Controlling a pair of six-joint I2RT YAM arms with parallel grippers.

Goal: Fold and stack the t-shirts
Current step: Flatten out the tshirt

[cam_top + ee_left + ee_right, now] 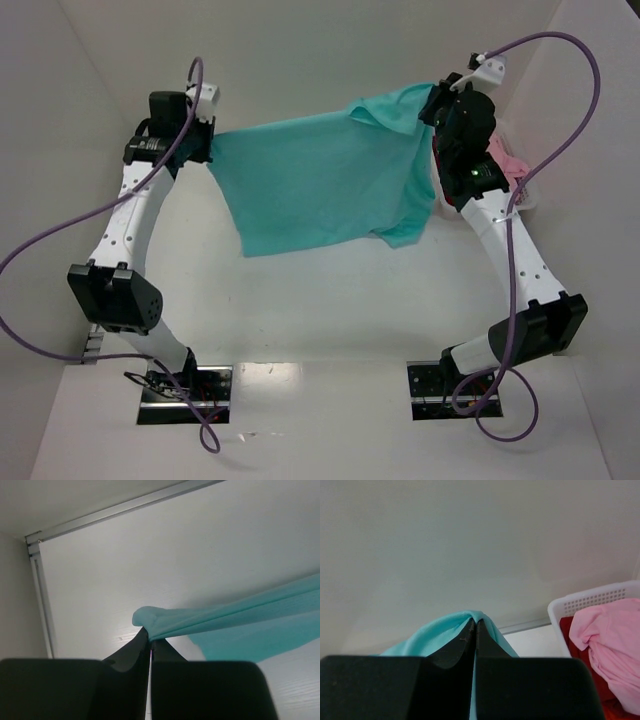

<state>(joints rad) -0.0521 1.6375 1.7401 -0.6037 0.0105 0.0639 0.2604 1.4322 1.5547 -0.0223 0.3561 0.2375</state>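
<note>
Two corners of the teal t-shirt [320, 185] are pinched, and the cloth hangs stretched between the arms over the table [320, 320], its lower edge sagging. To spread it well, the arms should probably lower together under even tension, so the shirt lands flat and unwrinkled. The left gripper [150, 641] is fully closed on one bunched edge, and the right gripper [475, 625] is clamped on the other. The pink t-shirt [612, 640] and the dark red t-shirt [568, 632] lie in the basket [585, 600] on the right.

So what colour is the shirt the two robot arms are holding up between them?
The t-shirt is teal all over, with no pattern. It shows best in the top external view.
</note>
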